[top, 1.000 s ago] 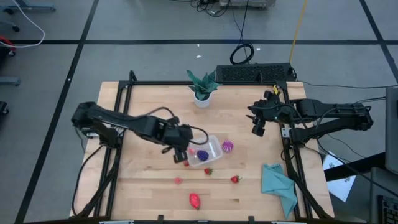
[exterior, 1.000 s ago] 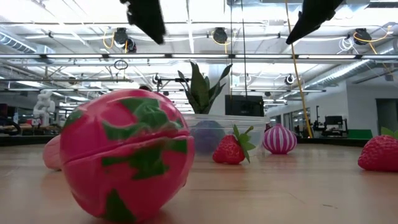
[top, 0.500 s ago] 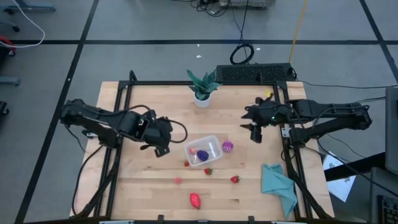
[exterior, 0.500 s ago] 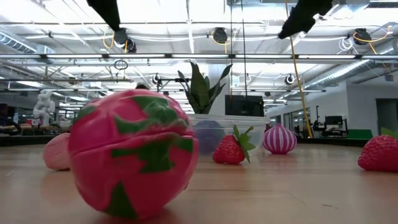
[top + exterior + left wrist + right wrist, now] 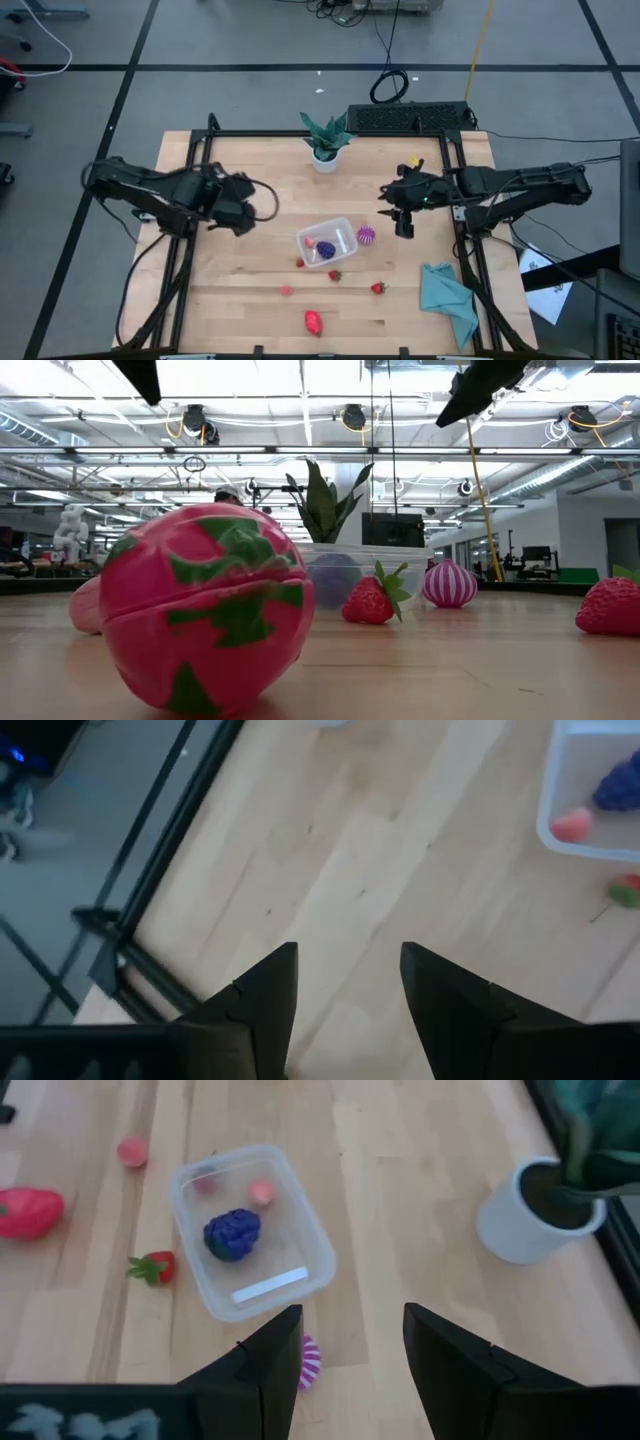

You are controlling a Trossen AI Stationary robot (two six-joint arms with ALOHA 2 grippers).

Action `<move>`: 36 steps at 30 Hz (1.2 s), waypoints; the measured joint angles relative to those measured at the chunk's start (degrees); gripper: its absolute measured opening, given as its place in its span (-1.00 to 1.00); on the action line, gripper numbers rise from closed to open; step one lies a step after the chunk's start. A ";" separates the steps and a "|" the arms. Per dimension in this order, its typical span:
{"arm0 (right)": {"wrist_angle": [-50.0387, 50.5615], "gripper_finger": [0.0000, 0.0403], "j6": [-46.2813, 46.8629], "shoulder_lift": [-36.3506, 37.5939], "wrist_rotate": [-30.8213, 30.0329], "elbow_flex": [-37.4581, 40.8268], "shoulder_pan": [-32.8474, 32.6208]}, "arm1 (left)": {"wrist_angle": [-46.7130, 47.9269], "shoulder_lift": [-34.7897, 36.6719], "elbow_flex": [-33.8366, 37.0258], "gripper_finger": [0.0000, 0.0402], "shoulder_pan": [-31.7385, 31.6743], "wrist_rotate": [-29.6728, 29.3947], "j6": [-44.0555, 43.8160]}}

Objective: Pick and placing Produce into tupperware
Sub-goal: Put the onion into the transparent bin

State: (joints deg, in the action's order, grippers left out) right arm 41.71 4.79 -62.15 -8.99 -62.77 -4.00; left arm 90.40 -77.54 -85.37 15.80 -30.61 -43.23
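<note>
Near the middle of the table (image 5: 250,290) sits the tupperware (image 5: 327,242), a clear rounded tub with thin walls, and it already holds a purple berry (image 5: 232,1233) and a small pink piece (image 5: 262,1192). Just beside its far corner lies the purple-and-white striped fruit (image 5: 366,236), and over it hovers the right gripper (image 5: 404,226), fingers parted and nothing between them. Off to the side, the left gripper (image 5: 243,217) hangs above bare wood, well apart from the tub, jaws partly open and empty too.

Loose on the boards are a strawberry (image 5: 335,275) touching close to the tub's front edge, another strawberry (image 5: 378,288) nearer the teal cloth (image 5: 447,297), a tiny red piece (image 5: 299,263), a pale pink one (image 5: 286,291), and the big pink-and-green fruit (image 5: 313,321) at the front.

How will these handle? They look like hollow plastic toys: light, hard-shelled, smooth. That means slippery and prone to rolling or squirting out if pinched off-centre. The striped one looks round, so the gripper should straddle its widest part, fingers low to the wood. The strawberries taper; take them across the fat shoulder, not the tip or the leafy crown. The big fruit in the low view shows a seam across its body, so it may split; grip across the halves, gently.

The tub itself looks light and could skid if bumped, so drops should come from above, clear of the rim.
</note>
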 joint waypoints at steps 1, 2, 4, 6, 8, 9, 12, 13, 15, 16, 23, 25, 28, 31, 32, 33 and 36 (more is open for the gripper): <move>0.82 -0.18 -0.08 0.57 -0.07 -0.45 0.52 | -0.64 1.48 0.31 -0.08 0.22 -0.28 -0.37; 1.12 -0.18 -0.04 1.14 -0.10 -0.79 1.07 | -1.17 3.03 0.74 -0.08 0.65 -0.39 -0.49; 2.19 -0.18 0.37 2.11 -0.14 -1.51 1.87 | -0.89 5.64 1.36 -0.08 1.28 -1.22 -1.15; 3.26 -0.18 0.49 2.72 -0.17 -2.25 2.41 | -0.36 8.05 2.28 -0.08 1.75 -1.83 -3.08; 4.44 -0.18 0.49 2.74 -0.17 -3.03 2.52 | -0.45 10.32 3.86 -0.08 2.36 -1.92 -4.72; 5.06 -0.18 0.49 2.69 -0.17 -3.26 2.55 | -0.44 11.39 4.75 -0.08 2.51 -1.97 -5.31; 5.45 -0.18 0.41 2.16 -0.14 -3.36 2.88 | -0.43 14.32 8.37 -0.08 3.22 -2.01 -7.20; 5.96 -0.18 0.76 1.89 -0.15 -3.38 2.93 | -0.50 15.06 9.71 -0.08 3.44 -2.01 -8.01; 8.94 -0.18 2.04 1.18 -0.17 -3.38 2.99 | -0.56 16.46 12.27 -0.08 3.55 -1.99 -9.59; 10.26 -0.18 2.49 0.69 -0.14 -3.38 3.13 | -0.57 17.07 13.46 -0.08 3.51 -1.99 -10.50; 13.41 -0.18 8.27 -1.42 0.84 -3.38 2.52 | -1.42 18.08 18.02 -0.08 3.51 -1.95 -12.87; 13.45 -0.18 10.22 -2.28 1.81 -3.38 1.81 | -1.85 18.06 18.34 -0.08 3.51 -1.78 -12.79; 14.82 -0.18 13.35 -4.20 2.65 -3.38 0.37 | -2.04 18.06 18.35 -0.08 3.51 -1.73 -12.59; 15.53 -0.18 15.30 -6.35 3.67 -3.38 -0.69 | -2.06 18.06 18.35 -0.08 3.51 -1.85 -12.56; 15.59 -0.18 15.41 -7.07 4.17 -3.38 -0.93 | -2.05 18.06 18.35 -0.08 3.51 -1.85 -12.56; 15.59 -0.18 15.18 -7.73 4.43 -3.38 -1.01 | -2.08 18.06 18.35 -0.08 3.51 -1.85 -12.56; 15.59 -0.18 13.37 -8.97 4.62 -3.38 -1.00 | -2.74 18.06 18.35 -0.08 3.51 -1.90 -12.56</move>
State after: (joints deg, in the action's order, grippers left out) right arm 57.30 18.16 -71.13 -4.37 -66.15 -4.99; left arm 87.66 -59.48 -67.02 19.31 -32.51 -55.79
